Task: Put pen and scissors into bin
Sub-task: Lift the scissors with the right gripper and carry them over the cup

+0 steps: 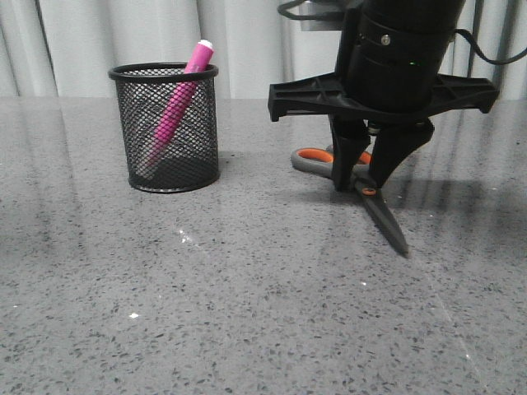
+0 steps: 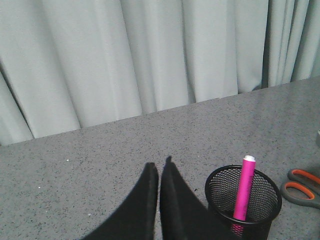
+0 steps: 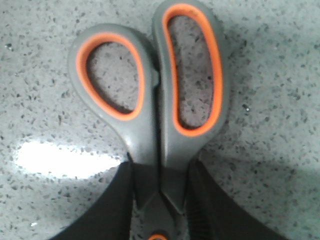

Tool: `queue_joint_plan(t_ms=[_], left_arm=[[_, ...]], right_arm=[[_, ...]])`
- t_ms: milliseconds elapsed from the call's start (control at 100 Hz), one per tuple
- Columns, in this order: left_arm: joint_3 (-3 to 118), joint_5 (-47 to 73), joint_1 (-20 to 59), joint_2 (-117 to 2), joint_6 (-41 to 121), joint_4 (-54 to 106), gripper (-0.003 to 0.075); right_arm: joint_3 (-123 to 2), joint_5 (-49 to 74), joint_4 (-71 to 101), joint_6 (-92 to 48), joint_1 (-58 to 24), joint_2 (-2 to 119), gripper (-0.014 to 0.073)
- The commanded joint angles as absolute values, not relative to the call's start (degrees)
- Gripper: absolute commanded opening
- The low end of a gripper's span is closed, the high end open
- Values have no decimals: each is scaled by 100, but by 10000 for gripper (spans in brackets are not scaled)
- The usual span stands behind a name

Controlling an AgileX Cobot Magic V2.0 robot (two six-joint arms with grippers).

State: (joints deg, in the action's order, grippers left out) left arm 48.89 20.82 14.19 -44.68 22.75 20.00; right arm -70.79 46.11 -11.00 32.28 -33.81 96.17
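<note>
The pink pen (image 1: 177, 111) leans inside the black mesh bin (image 1: 163, 72) at the left of the table, its white tip above the rim. To the right, the scissors (image 1: 389, 220) lie flat on the grey table with the blades pointing toward the camera. My right gripper (image 1: 361, 183) comes straight down on them. In the right wrist view its fingers (image 3: 117, 210) press both sides of the scissors (image 3: 150, 135) between the orange-lined loops and the pivot. My left gripper (image 2: 160, 162) is shut and empty, held high above the table, back from the bin (image 2: 214, 200); it is out of the front view.
Grey speckled table (image 1: 247, 313) with pale curtains behind its far edge. In the left wrist view the scissors' handles (image 2: 300, 185) lie just past the bin.
</note>
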Motion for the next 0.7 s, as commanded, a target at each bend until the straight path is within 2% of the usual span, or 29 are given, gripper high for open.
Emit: queue_joint_plan(t_ms=[0,320,410,580,690], left_arm=[[5044,1659,1413,-4428,2207,2109,-22],[5044,1576,1413,-4428,2207,2109,-22],[5044,1537,1413,-4428,2207,2109,-22],[5044,1488,1413,-4428,2207,2109,-22],[5044,1488,1413,-4428,2207,2109,-22]], right_arm=[[-7243,4190,-1219,3135,-3439,9186,-74],[-7157,2760,-1695,3220,-3557,8124,-74],[-6995,1832,-1695,3220,-3557,7928,-74],[-6577,-636,-1722,3220,-3566,7885,-74],[-6519,-1577,-1724,3209,-3566,8070,-74]])
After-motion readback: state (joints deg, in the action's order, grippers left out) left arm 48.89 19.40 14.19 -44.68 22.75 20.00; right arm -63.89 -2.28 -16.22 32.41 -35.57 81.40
